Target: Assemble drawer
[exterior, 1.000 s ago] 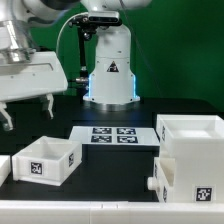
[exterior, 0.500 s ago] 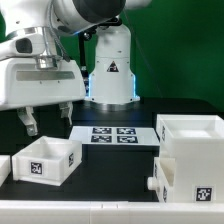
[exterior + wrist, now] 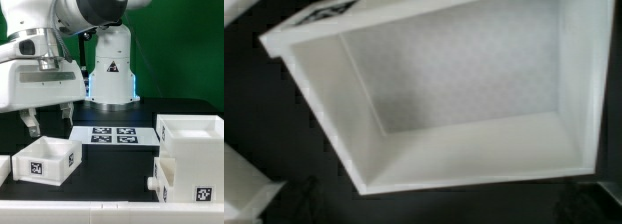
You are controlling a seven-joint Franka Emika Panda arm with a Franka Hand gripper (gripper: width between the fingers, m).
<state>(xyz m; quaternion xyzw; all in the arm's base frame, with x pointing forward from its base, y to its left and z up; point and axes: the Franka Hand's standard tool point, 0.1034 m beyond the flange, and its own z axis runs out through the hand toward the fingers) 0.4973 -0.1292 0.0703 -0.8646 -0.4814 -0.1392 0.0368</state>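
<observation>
Overhead, the claw (image 3: 47, 116) hangs spread wide above a tagged white tray (image 3: 46, 159), no writing legible.

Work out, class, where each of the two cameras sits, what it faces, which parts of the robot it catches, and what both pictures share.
Exterior view: low at the table's edge, facing across it at the small tray, the marker board and the big housing; it shows the arm's base and the open gripper hanging above the tray.
Wrist view: on the wrist, looking straight down into an open white tray; no finger clearly shows.
Shared: probably that same small tray, seen from outside and from above.
</observation>
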